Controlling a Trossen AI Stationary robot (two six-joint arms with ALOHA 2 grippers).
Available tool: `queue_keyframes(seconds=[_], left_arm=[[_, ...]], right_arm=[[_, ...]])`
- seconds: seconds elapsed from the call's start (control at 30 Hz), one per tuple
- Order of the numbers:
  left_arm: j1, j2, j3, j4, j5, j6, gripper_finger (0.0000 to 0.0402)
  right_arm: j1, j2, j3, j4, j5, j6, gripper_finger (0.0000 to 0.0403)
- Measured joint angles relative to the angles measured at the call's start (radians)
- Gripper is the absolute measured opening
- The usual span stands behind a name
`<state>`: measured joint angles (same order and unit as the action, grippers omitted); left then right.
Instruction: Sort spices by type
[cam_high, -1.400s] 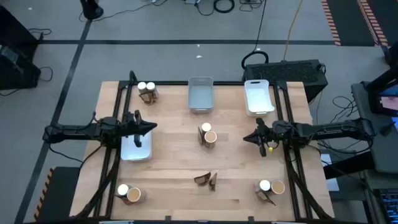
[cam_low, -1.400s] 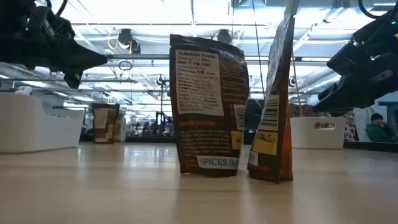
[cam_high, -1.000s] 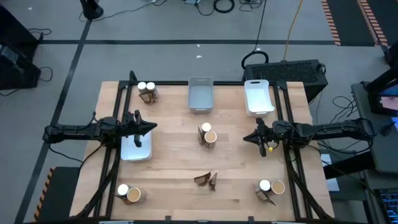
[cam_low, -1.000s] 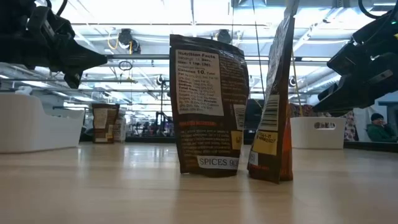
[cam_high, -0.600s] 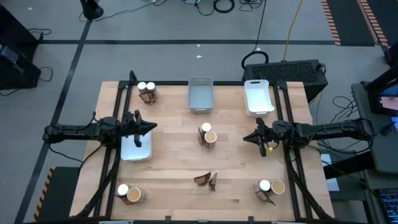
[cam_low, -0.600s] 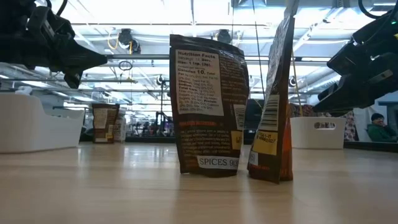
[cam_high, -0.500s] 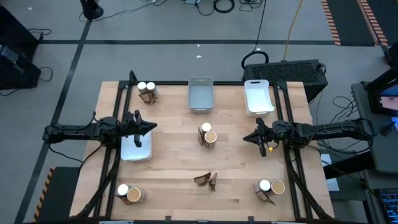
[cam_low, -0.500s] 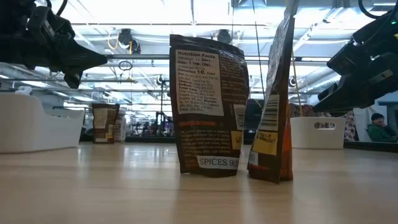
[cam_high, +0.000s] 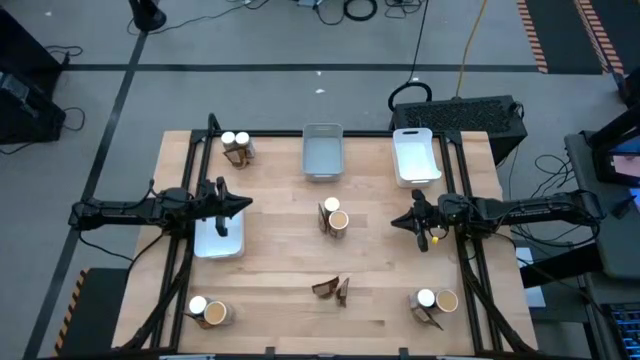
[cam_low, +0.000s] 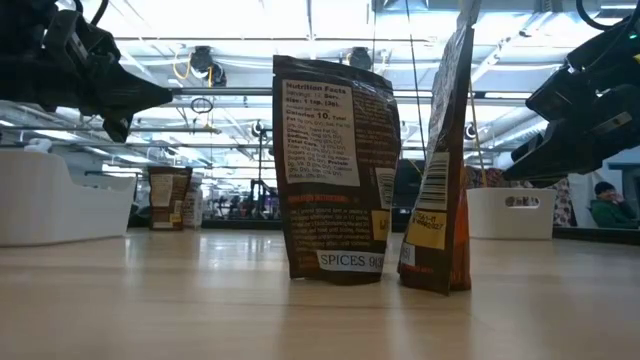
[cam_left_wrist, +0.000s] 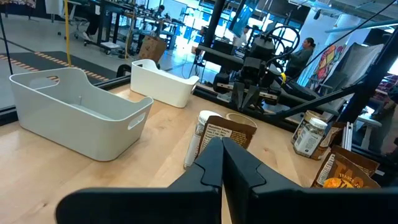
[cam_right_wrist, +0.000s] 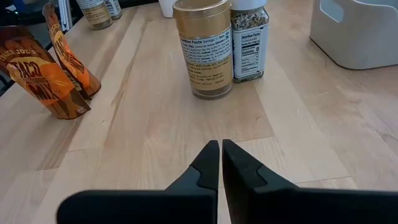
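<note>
The desk (cam_high: 280, 260) is pale wood with fine grain lines. The tray (cam_high: 321, 153) at its far edge is grey; the tray (cam_high: 416, 156) right of it is white, as is the tray (cam_high: 218, 240) near the desk's left side. At the desk's middle, a tub (cam_right_wrist: 203, 47) is tan with a gold lid; beside it, a jar (cam_right_wrist: 250, 41) has a white cap and white label. The packets (cam_right_wrist: 53, 68) are dark brown and orange, with white lettering.

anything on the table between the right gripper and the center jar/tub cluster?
No. In the high view, bare wood separates the right gripper from the center cluster; the right wrist view shows the same up to the tan-topped tub.
</note>
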<state>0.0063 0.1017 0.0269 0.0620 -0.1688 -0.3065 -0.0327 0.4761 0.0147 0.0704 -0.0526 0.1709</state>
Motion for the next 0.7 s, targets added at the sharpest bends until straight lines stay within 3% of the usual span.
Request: queue_keyframes(seconds=[0.7], left_arm=[[0.000,0.000,0.000,0.000,0.000,0.000,0.0006]], right_arm=[[-0.003,0.004,0.000,0.043,0.023,-0.028,0.0000]])
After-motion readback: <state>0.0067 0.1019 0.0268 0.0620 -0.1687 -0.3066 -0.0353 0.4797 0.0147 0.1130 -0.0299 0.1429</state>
